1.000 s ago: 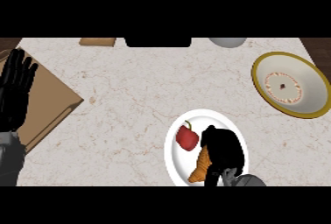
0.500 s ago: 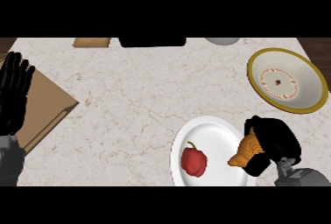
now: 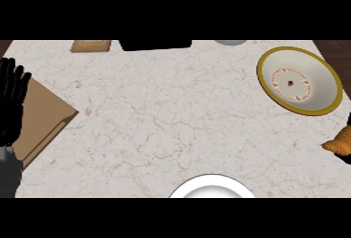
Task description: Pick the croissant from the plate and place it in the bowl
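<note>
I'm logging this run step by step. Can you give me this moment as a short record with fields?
croissant: at the view's right edge, off the plate, below the bowl
bowl: upper right, gold rim, nothing in it
plate: bottom edge, only its top rim shows
right hand: almost out of view under the croissant
left hand: open, resting at left edge

My croissant (image 3: 339,143) is cut by the right edge of the frame, and my right hand (image 3: 345,156) shows only as a dark sliver beneath it, fingers impossible to read. The white plate (image 3: 211,188) is clipped at the bottom. Along the top, a dark slab (image 3: 155,44), a tan piece (image 3: 90,45) and a grey round thing (image 3: 230,42) are cropped.
</note>
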